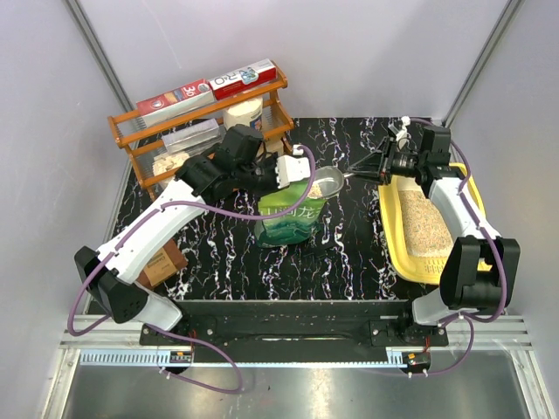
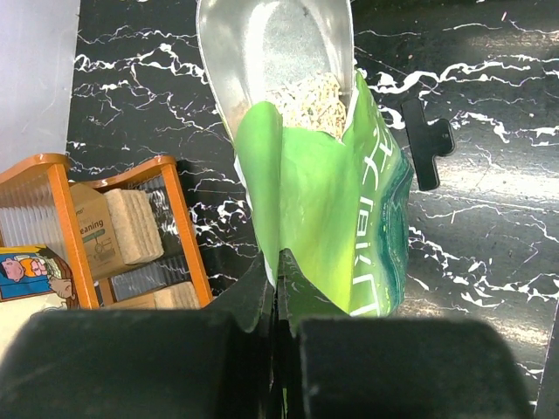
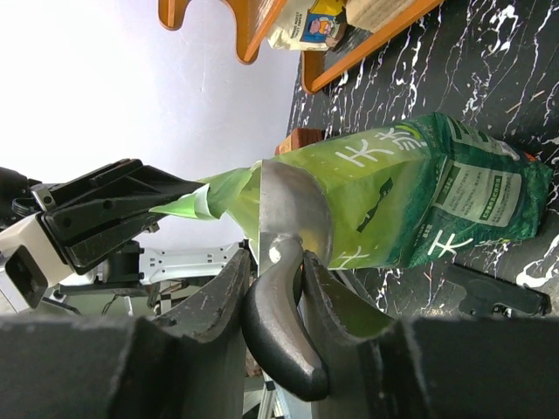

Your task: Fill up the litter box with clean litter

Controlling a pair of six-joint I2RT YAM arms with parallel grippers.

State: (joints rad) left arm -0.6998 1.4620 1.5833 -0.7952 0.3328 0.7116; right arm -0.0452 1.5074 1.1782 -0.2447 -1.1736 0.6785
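Scoop (image 1: 327,182) sits in pouch (image 1: 288,218) mouth, litter box (image 1: 390,229) to its right
I see right gripper (image 3: 278,262) clamped on scoop handle, axis left-right; left gripper (image 2: 278,301) pinching pouch; right arm nearer box

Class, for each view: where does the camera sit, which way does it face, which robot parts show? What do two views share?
Top external: above and behind the bases, looking down at the table; both arms show.
Left wrist: on the left arm, looking past the left gripper pinching the green pouch, scoop beyond.
Right wrist: on the right arm, looking past the right gripper clamping the scoop handle.
Shared: both wrist views show pouch and scoop.
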